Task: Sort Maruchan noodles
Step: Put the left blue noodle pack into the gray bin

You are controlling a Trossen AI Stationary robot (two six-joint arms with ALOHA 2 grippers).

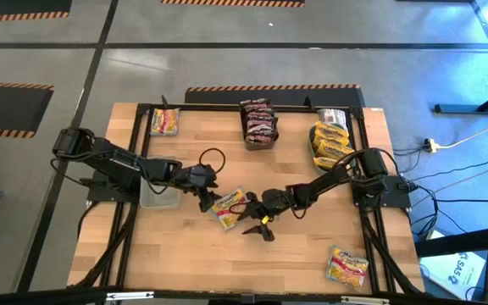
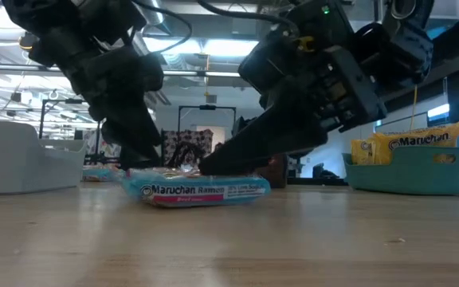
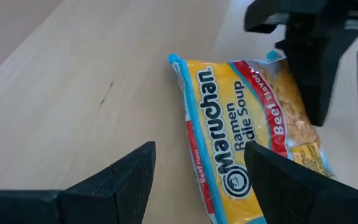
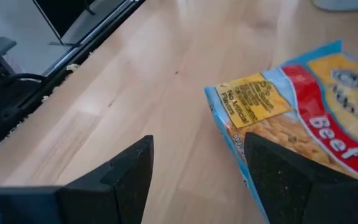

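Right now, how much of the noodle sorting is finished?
Partly done: dark packets and yellow packets already sit in bins at the far edge. In hand: both open pincers, left and right, flank the centre packet. Left: the packets at and.

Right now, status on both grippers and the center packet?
Left gripper and right gripper open, flanking the beef ramen packet. Packet flat on the table, not held. Nothing in the way.

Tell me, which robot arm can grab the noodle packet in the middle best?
Probably the left. The left gripper stands open right over the flat yellow plastic Maruchan packet, one finger overlapping its edge; the right gripper also sits beside it, open.
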